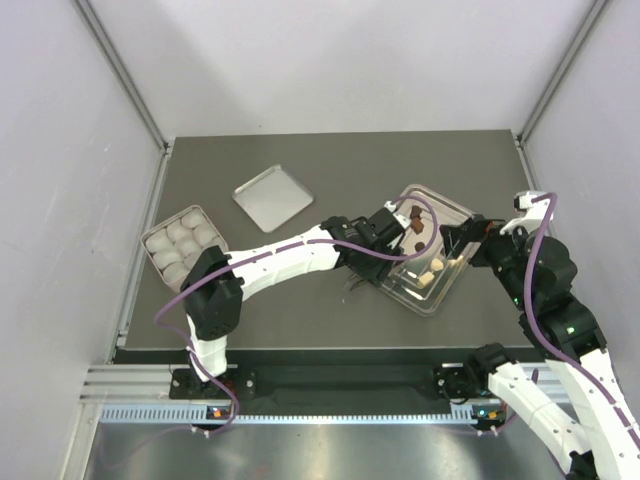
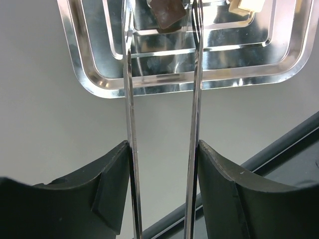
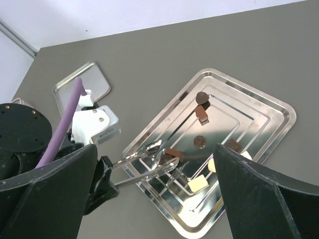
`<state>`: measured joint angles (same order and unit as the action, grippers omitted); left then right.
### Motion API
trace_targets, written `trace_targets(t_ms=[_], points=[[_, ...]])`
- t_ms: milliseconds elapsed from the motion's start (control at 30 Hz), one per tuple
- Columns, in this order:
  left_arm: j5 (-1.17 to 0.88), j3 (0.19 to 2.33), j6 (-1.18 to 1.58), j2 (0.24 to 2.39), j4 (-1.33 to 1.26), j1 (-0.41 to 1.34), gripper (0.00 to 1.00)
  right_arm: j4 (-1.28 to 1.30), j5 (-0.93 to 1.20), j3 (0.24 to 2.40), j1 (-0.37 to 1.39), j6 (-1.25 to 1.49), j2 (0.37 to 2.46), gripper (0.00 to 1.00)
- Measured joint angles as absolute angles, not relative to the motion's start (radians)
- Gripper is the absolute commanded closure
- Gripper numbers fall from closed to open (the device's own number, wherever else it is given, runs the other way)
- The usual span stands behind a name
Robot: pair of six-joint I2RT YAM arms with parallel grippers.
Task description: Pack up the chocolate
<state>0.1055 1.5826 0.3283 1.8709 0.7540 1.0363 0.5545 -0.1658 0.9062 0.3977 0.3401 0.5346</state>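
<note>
Several chocolate pieces lie in a steel tray [image 1: 428, 306] [image 3: 279, 112] [image 2: 99, 89]. Some are dark brown [image 3: 202, 113] and some are cream-white [image 3: 198, 184] [image 1: 437, 266]. My left gripper [image 1: 360, 278] [image 2: 163, 147] [image 3: 102, 179] is shut on a pair of metal tongs [image 2: 128, 99] [image 3: 134, 159]. The tongs reach over the tray's near-left rim. Their tips stand apart on either side of one blocky dark brown chocolate [image 2: 167, 12] [image 3: 173, 153] resting on the tray floor. My right gripper [image 1: 465, 240] [image 3: 155, 149] hangs open above the tray's right side, holding nothing.
A metal box [image 1: 158, 262] of round white cups stands at the table's left edge. A flat steel lid [image 1: 272, 196] [image 3: 82, 84] lies behind it, toward the middle. The table's front rail [image 2: 279, 149] runs just below the tray.
</note>
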Motion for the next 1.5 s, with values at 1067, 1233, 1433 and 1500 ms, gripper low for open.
trace_targets(t_ms=[1067,1233,1433,1500], points=[[0.162,1.61,0.369,1.874,0.81,1.037,0.61,0.554,-0.16,0.906,0.398,0.344,0.537,0.0],[0.213,1.648,0.368,1.871,0.846,1.028,0.62,0.554,-0.156,0.906,0.398,0.345,0.536,0.0],[0.241,1.652,0.368,1.83,0.878,0.937,0.65,0.554,-0.149,0.906,0.398,0.352,0.521,0.0],[0.246,1.652,0.368,1.804,0.894,0.876,0.64,0.554,-0.139,0.905,0.398,0.353,0.517,0.0]])
